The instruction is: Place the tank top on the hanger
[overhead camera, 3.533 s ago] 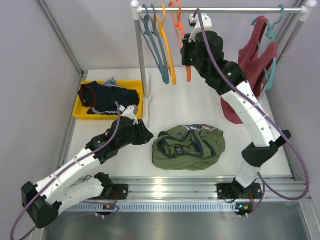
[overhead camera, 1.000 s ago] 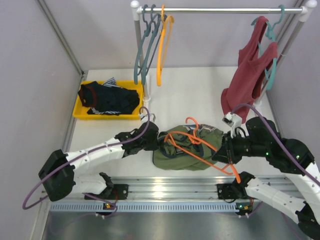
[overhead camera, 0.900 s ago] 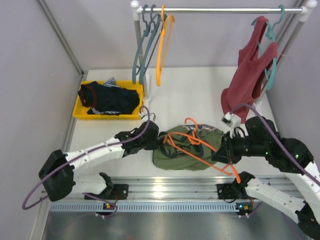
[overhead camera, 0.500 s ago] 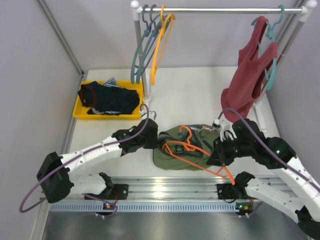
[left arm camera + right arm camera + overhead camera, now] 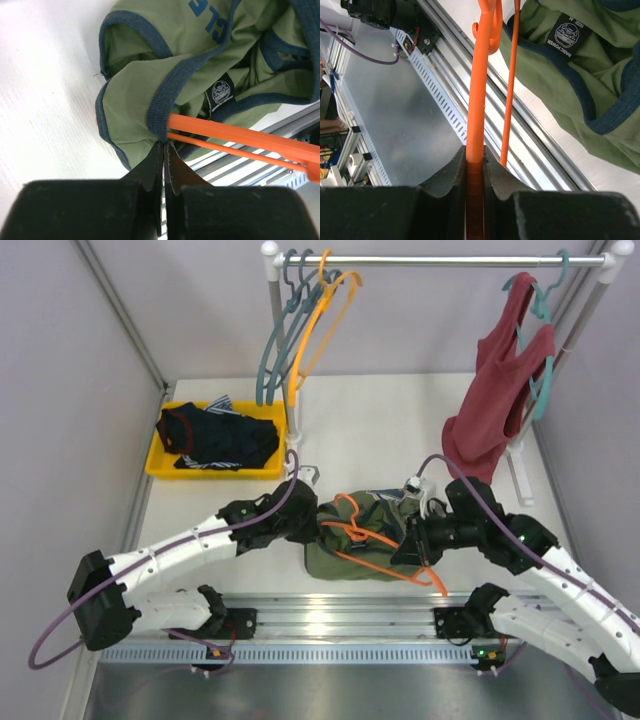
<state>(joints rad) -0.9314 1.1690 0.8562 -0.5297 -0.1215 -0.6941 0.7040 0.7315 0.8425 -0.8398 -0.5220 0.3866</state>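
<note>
The olive-green tank top lies crumpled on the table near the front edge. The reddish-orange hanger rests across it, hook toward the left. My left gripper is at the top's left edge. In the left wrist view this gripper is shut on the navy trim of the tank top, with the hanger running just beyond the pinch. My right gripper is at the top's right side. In the right wrist view it is shut on the hanger bar, beside the tank top.
A yellow bin at the back left holds a dark striped garment. The rack rail carries teal hangers, a yellow-orange hanger and a dark red tank top. An aluminium rail lines the front edge.
My right gripper has carried the hanger from the rack over the tank top. The left gripper has closed on the trim. The hangers on the rack have swung out to the left.
</note>
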